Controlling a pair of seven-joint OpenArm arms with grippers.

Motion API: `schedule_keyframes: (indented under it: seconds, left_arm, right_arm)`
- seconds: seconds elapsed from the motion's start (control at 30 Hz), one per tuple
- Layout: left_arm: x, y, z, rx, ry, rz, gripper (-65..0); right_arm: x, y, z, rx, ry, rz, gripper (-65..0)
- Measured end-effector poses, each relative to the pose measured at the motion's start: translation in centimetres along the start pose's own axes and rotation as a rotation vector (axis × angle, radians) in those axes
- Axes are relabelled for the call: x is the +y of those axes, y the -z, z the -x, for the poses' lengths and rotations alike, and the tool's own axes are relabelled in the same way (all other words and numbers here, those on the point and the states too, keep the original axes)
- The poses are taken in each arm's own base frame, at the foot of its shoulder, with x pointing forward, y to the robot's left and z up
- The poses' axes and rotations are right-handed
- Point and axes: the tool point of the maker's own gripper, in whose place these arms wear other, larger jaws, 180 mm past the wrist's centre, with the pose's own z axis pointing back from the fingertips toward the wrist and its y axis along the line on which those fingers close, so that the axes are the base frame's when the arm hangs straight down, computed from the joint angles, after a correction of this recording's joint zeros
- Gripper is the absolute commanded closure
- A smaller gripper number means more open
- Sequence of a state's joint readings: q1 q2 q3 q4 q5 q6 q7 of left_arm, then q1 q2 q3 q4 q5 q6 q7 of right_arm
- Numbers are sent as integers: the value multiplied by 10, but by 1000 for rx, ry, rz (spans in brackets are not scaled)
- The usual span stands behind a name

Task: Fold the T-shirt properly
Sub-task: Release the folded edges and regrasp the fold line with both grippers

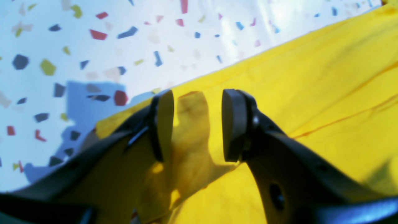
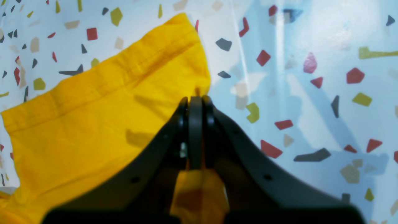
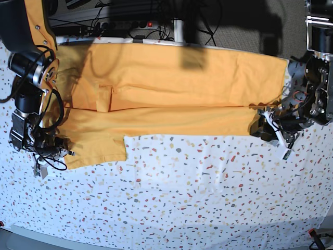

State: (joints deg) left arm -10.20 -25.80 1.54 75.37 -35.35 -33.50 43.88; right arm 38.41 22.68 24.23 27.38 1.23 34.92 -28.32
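Inspecting the right gripper [image 2: 196, 102] first: its jaws are pressed fully together, and a pinch of the T-shirt [image 2: 102, 124] is caught between them, with yellow cloth showing both just ahead of the fingertips and behind them, under the jaws. Ahead and to the left of this gripper, the hemmed edge of a sleeve runs off at an angle and ends in a corner. To the right of the gripper lies only the tablecloth [image 2: 311, 77], white with coloured flecks.

The left gripper [image 1: 196, 124] stands released, its two dark pads [image 1: 231, 127] well apart. Nothing is gripped between them. It hangs over the edge of the T-shirt [image 1: 311, 93]; the cloth fills the view beneath and to the right of the jaws, and the tablecloth [image 1: 93, 46] lies ahead and to the left. The pads do not touch the cloth.

In the base view, the T-shirt [image 3: 171, 88] lies spread flat across the far half of the tablecloth [image 3: 182, 198], folded lengthwise with a long crease through its middle. The right gripper [image 3: 44, 156] is at one end of the garment, at the sleeve; the left gripper [image 3: 268, 127] is at the opposite end, beside the near corner.
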Motion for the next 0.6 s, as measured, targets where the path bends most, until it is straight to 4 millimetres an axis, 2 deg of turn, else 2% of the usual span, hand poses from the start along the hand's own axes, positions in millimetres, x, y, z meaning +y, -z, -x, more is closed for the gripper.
schedule_keyframes:
  seconds: [0.13,0.23,0.37,0.47,0.6]
  left_arm:
    - [-1,-2,-3,2,23,-6,-248]
    - [-3,-7,-16,-22,58,-18,-248]
    - [29,-21,-30,-9,109,-229,-248]
    - [42,-31,-25,48,109,-304,-248]
    - [38,-29,-8,115,83,-286,-248]
  right_arm:
    - [0,0,0,0,0,0,0]
    - [0,0,0,0,0,0,0]
    - [0,0,0,0,-1,0,0]
    - [0,0,0,0,0,0,0]
    - [1,0,0,0,5,-3,0]
